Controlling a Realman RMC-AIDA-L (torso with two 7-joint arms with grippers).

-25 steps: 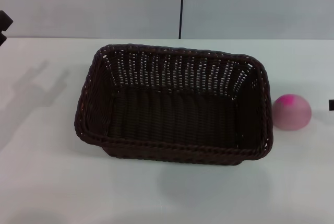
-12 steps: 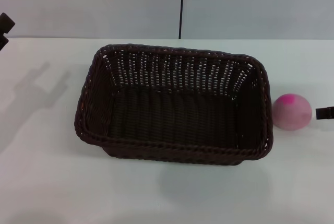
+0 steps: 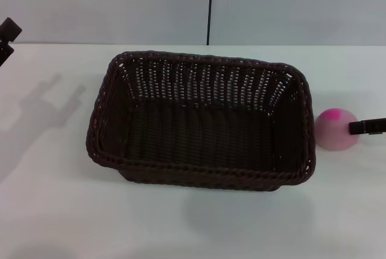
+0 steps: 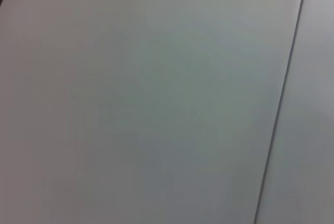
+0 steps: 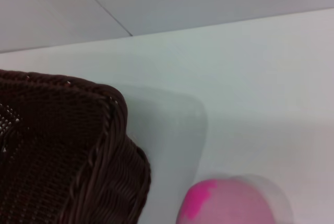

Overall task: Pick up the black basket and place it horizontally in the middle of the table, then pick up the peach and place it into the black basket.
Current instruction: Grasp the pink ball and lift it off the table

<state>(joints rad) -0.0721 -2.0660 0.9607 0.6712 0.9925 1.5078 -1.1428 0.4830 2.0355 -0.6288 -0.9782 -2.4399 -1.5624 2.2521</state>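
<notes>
From the head camera I have the black basket [image 3: 202, 120] sitting lengthwise across the middle of the table [image 3: 54, 211], open side up and empty. The peach [image 3: 335, 129] rests on the table just beside the basket's right end, apart from it. My right gripper [image 3: 368, 127] pokes in from the right edge as a dark tip right at the peach's far side; I cannot tell whether its fingers are spread or closed, nor whether it touches the fruit. My left gripper [image 3: 7, 35] is only a dark corner at the far left edge, well away from the basket, and its state I cannot tell either.

The right wrist camera gives me what the head view lacks: a close look at the basket's rounded corner [image 5: 68, 156] with its braided rim, and the peach [image 5: 235, 203] with its magenta patch facing the basket, a strip of white table between them. The left wrist camera shows only a plain grey wall panel [image 4: 156, 98].

Against a second ago, the right gripper has reached further in toward the peach; basket and peach have not moved.
</notes>
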